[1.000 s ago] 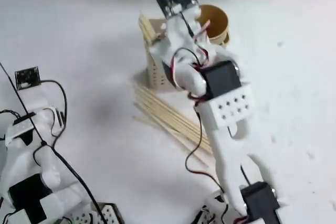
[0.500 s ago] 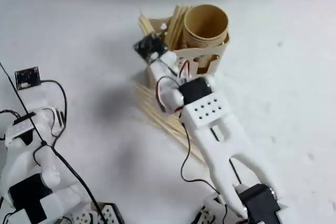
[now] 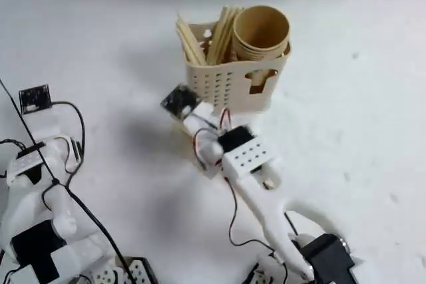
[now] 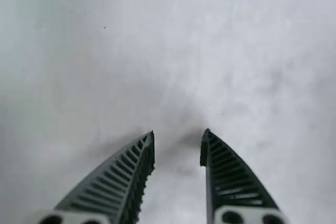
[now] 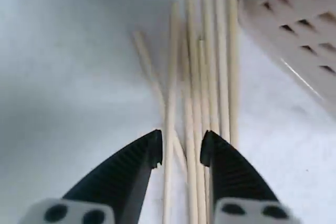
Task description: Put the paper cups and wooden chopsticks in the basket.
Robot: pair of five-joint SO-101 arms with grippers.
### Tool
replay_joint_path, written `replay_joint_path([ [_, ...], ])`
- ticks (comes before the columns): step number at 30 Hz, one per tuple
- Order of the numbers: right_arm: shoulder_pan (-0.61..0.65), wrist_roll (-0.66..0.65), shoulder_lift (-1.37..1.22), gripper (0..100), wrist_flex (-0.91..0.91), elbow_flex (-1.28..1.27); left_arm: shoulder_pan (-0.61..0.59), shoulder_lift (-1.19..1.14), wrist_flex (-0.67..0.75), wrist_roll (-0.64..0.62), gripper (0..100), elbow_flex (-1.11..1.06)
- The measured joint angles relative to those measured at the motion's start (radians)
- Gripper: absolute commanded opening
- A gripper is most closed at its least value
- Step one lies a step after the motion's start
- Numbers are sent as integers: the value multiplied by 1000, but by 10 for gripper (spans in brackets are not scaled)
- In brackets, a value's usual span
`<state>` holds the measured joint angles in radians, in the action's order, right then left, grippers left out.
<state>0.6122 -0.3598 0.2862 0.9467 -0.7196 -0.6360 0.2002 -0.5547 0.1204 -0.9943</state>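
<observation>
A cream perforated basket [image 3: 229,83] stands at the back middle of the table, its corner also in the right wrist view [image 5: 296,19]. Stacked paper cups [image 3: 261,30] and two bunches of wooden chopsticks [image 3: 222,26] stand inside it. Several loose chopsticks [image 5: 206,77] lie on the table just in front of the basket. My right arm [image 3: 243,156] is lowered over them. My right gripper [image 5: 181,144] is open, its tips just above the sticks, with one or two lying in the gap. My left gripper [image 4: 177,139] hangs open over bare table.
The left arm [image 3: 33,191] sits folded at the table's front left with its cables. White tabletop [image 3: 100,51] stretches to the left and right of the basket.
My right arm has swung down from above the basket, toward the front left, to the loose chopsticks on the table. The left arm has not moved.
</observation>
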Motion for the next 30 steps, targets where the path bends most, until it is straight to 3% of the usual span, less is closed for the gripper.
replay_joint_path([
  [9, 9, 0, -11, 148, -72, -44, 0, 0, 0, 0, 157, 0],
  [18, 9, -3, -213, 144, -112, -5, 0, 0, 0, 0, 157, 0],
  [24, 8, -3, -224, 22, -114, -2, 0, 0, 0, 0, 157, 0],
  [30, 8, -3, -224, 16, -112, -2, 0, 0, 0, 0, 157, 0],
])
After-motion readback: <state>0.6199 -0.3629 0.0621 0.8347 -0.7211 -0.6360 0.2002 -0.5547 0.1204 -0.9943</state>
